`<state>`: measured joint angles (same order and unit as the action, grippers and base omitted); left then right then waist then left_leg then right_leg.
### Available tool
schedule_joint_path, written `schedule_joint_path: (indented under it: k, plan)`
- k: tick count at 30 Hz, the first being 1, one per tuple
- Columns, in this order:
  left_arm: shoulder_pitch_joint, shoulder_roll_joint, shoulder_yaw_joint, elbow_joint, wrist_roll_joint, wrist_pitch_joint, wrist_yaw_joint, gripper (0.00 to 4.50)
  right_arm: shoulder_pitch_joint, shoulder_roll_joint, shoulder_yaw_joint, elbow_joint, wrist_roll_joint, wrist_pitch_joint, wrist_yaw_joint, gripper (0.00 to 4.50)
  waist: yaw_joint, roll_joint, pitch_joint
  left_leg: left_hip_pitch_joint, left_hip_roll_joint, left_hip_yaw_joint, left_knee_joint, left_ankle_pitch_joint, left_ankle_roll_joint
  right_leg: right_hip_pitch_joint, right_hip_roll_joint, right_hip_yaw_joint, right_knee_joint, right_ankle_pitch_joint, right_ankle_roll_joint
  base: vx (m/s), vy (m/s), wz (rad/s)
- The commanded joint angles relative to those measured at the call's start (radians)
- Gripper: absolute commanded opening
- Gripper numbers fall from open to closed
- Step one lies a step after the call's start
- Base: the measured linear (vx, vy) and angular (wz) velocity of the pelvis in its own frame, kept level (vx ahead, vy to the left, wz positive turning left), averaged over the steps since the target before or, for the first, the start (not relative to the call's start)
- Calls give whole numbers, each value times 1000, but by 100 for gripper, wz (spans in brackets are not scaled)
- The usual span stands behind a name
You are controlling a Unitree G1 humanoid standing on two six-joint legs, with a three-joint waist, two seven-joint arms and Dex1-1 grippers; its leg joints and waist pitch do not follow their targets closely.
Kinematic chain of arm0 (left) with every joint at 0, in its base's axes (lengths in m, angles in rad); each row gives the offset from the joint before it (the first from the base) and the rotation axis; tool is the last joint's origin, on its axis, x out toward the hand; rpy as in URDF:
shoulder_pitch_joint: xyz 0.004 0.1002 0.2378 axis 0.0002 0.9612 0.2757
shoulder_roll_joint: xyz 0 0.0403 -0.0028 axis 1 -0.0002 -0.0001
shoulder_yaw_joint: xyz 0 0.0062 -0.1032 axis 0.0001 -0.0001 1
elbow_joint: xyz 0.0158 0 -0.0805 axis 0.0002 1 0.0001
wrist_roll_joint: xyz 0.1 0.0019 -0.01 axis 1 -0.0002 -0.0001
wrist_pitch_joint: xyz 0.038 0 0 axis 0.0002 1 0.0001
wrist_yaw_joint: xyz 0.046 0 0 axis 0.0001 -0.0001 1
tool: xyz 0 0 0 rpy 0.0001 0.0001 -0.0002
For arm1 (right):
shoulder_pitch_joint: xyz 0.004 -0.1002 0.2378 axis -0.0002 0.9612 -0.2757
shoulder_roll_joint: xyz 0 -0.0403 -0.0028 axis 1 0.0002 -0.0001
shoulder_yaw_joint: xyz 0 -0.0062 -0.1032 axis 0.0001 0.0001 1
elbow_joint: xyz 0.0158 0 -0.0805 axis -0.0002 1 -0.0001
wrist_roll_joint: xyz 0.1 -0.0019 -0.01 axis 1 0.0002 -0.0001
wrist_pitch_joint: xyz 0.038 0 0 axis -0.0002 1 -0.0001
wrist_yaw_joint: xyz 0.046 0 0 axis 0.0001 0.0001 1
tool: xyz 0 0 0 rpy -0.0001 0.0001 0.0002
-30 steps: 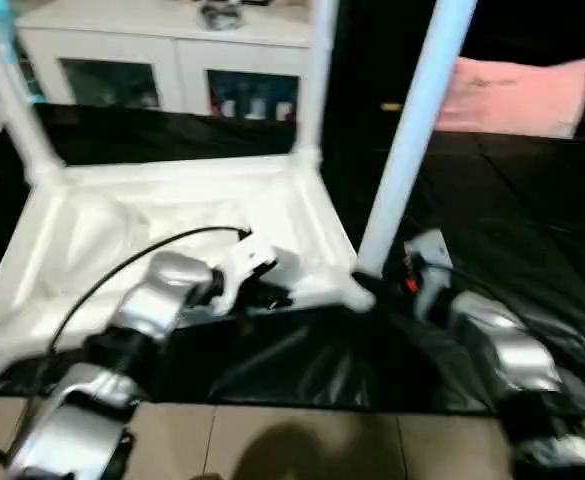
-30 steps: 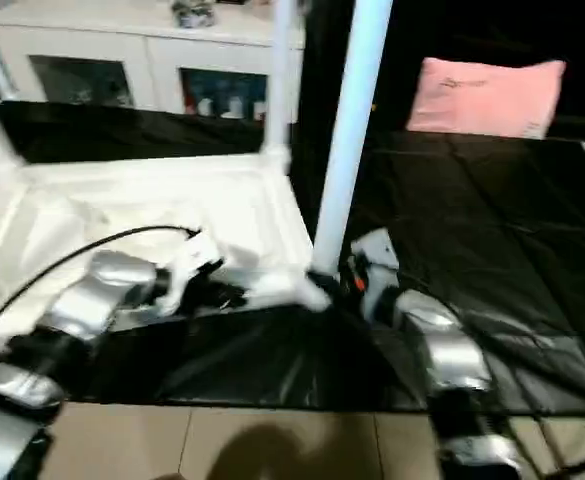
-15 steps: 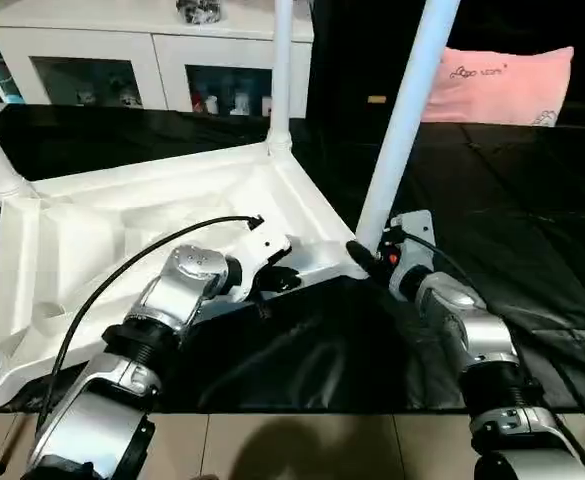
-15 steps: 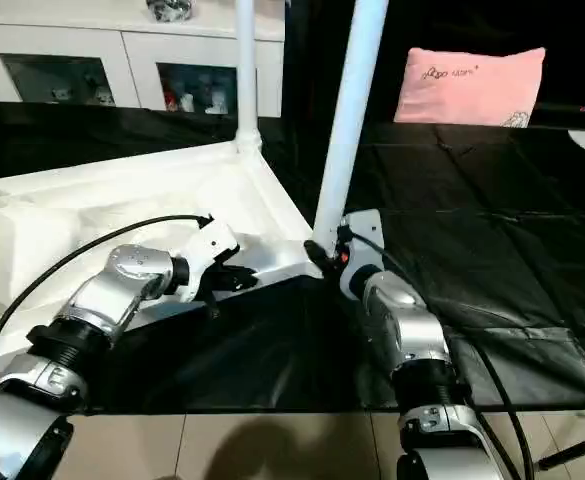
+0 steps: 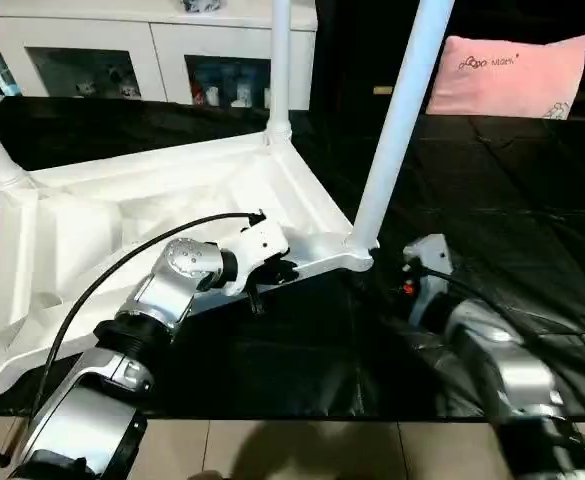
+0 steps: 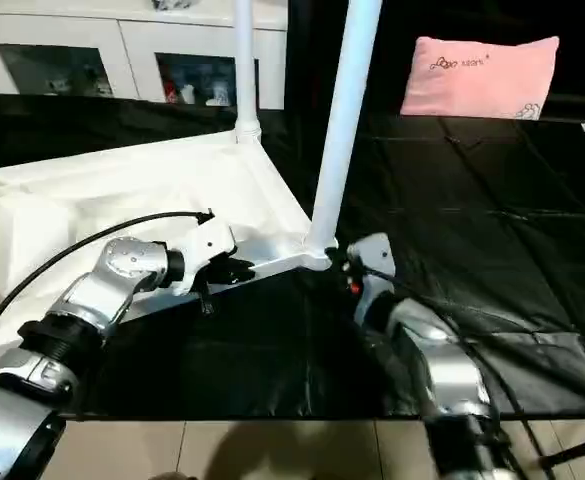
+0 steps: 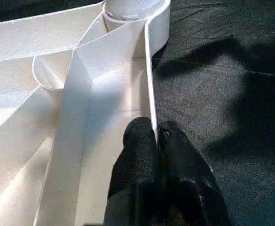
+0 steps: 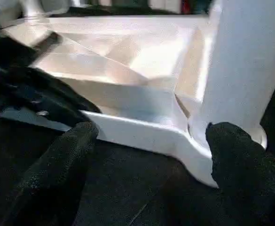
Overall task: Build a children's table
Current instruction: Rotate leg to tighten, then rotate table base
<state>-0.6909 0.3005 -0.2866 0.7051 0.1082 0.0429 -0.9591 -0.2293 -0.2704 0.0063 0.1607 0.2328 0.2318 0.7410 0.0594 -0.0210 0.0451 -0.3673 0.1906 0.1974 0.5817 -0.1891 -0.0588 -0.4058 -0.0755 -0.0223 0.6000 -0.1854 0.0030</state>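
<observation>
The children's table lies upside down on a black sheet: a white ribbed tabletop (image 5: 102, 215) with white tube legs standing up from its corners. One leg (image 5: 397, 120) rises from the near right corner and another (image 5: 278, 70) from the far corner. My left gripper (image 7: 156, 132) is shut on the tabletop's thin front rim (image 7: 150, 94), a short way left of that near corner. My right gripper (image 8: 151, 146) is open just in front of the corner. One of its fingers (image 8: 236, 155) is by the leg's base (image 8: 240, 80), the other (image 8: 66, 155) is out over the sheet.
A white cabinet with glass doors (image 5: 152, 50) stands behind the table and a pink cushion (image 5: 507, 70) lies at the back right. The black sheet (image 5: 512, 200) spreads to the right, and tiled floor (image 5: 272, 450) runs along the front. A black cable (image 5: 102, 280) loops over my left forearm.
My right gripper has opened wide and drawn back from the base of the near right leg. My left gripper stays shut on the rim. The camera has shifted.
</observation>
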Motion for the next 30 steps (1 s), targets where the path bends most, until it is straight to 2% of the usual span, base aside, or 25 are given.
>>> schedule_joint_path:
  k: [1,2,3,4,5,6,7,8,9,10,11,12,13,14,16,19,20,21,22,23,24,25,26,27,30]
  plan:
    - [21,9,37,-30,-54,-26,-31,55,28,-32,-4,-52,6,12,30,434,5,2,-56,12,39,-16,-68,-190,45,48,-57,31,-63,-99,-227,0,0,0]
    - [27,12,46,-47,-68,-12,-46,62,34,-37,-5,-65,12,28,34,442,6,1,-56,10,37,-17,-68,-183,43,51,-58,31,-61,-94,-232,0,0,0]
    - [47,33,64,-106,-102,14,-80,77,40,-40,2,-91,16,33,38,447,4,5,-56,10,38,-17,-68,-187,43,48,-57,30,-62,-93,-239,0,0,0]
    - [47,33,64,-106,-102,14,-80,91,40,-40,2,-91,16,33,38,450,3,7,-57,11,39,-17,-69,-191,39,48,-57,30,-60,-91,-243,0,0,0]
    - [58,45,73,-140,-121,31,-100,91,34,-33,6,-94,19,41,32,450,-1,4,-57,9,38,-17,-69,-194,40,47,-54,29,-61,-90,-243,0,0,0]
    - [87,77,89,-218,-153,61,-132,103,17,-15,21,-80,13,35,22,450,-1,11,-57,11,40,-18,-70,-195,38,46,-56,30,-59,-91,-247,0,0,0]
    - [104,96,96,-263,-172,84,-153,103,7,-4,29,-68,9,32,17,450,-1,10,-57,12,41,-18,-70,-197,32,45,-57,29,-58,-89,-251,0,0,0]
    - [122,114,103,-306,-189,107,-173,107,-2,5,38,-57,4,25,12,450,-7,10,-56,8,43,-19,-75,-195,24,47,-58,29,-54,-90,-258,0,0,0]
    - [122,114,103,-306,-189,107,-173,107,-2,5,38,-57,4,25,12,450,-12,13,-54,14,40,-15,-71,-203,23,40,-51,29,-57,-97,-257,0,0,0]
    - [145,142,110,-358,-208,142,-200,114,-13,15,48,-47,8,28,14,450,-12,11,-54,14,39,-15,-71,-206,22,41,-50,29,-58,-101,-255,0,0,0]
    - [188,193,119,-445,-230,212,-232,138,-34,34,64,-28,13,32,19,450,-11,15,-55,15,42,-17,-73,-205,14,43,-54,30,-53,-98,-258,0,0,0]
    - [223,235,124,-505,-242,256,-256,143,-51,52,74,-16,20,39,23,450,-14,7,-54,13,41,-16,-74,-201,12,43,-51,29,-52,-100,-253,0,0,0]
    - [253,270,126,-552,-250,288,-273,144,-66,67,83,-1,16,38,21,450,-14,11,-55,14,41,-18,-74,-196,10,44,-52,29,-48,-93,-256,0,0,0]
    - [280,299,128,-590,-256,313,-285,165,-82,83,91,19,8,32,14,450,-19,12,-53,13,40,-17,-75,-191,12,41,-49,29,-49,-93,-252,0,0,0]
    - [303,325,130,-621,-262,336,-296,180,-99,97,98,43,-4,22,7,450,-21,19,-53,19,39,-14,-74,-196,7,36,-47,29,-50,-100,-253,0,0,0]
    - [401,420,136,-729,-282,413,-335,198,-188,146,121,184,-70,-28,-52,450,-20,17,-48,17,38,-16,-80,-208,-13,33,-48,30,-50,-135,-248,0,0,0]
    - [448,456,150,-779,-293,450,-338,224,-232,170,124,242,-74,-34,-61,450,-22,17,-50,21,39,-17,-80,-232,-28,31,-51,31,-48,-168,-244,0,0,0]
    - [448,456,150,-779,-293,450,-338,224,-232,170,124,242,-74,-34,-61,450,-23,16,-47,20,38,-16,-83,-236,-28,31,-47,31,-53,-176,-237,0,0,0]
    - [489,476,165,-823,-291,480,-319,231,-273,199,104,290,-49,-28,-82,450,-23,3,-46,21,38,-12,-81,-235,-26,30,-45,32,-55,-177,-231,0,0,0]
    - [513,482,172,-839,-269,490,-288,235,-308,219,81,336,-41,-29,-122,450,-20,14,-48,21,37,-16,-81,-219,-27,33,-48,33,-51,-161,-232,0,0,0]
    - [530,491,174,-851,-253,498,-265,243,-333,228,68,374,-44,-41,-151,450,-20,9,-48,25,38,-13,-80,-212,-29,28,-46,34,-49,-150,-232,0,0,0]
    - [542,497,173,-851,-235,494,-249,263,-349,235,56,399,-42,-49,-172,450,-19,10,-49,24,38,-14,-80,-209,-31,30,-47,33,-48,-146,-233,0,0,0]
    - [553,502,172,-851,-221,492,-234,263,-367,243,40,424,-32,-46,-190,450,-18,12,-48,25,37,-13,-80,-207,-34,28,-45,33,-49,-142,-226,0,0,0]
    - [556,504,173,-851,-218,494,-230,268,-374,246,33,433,-26,-41,-195,450,-16,8,-49,23,35,-14,-78,-196,-34,32,-45,33,-45,-128,-220,0,0,0]
    - [571,507,173,-851,-197,501,-186,291,-424,265,-33,508,11,-15,-271,450,-13,8,-52,25,32,-12,-76,-179,-41,32,-42,32,-42,-95,-216,0,0,0]
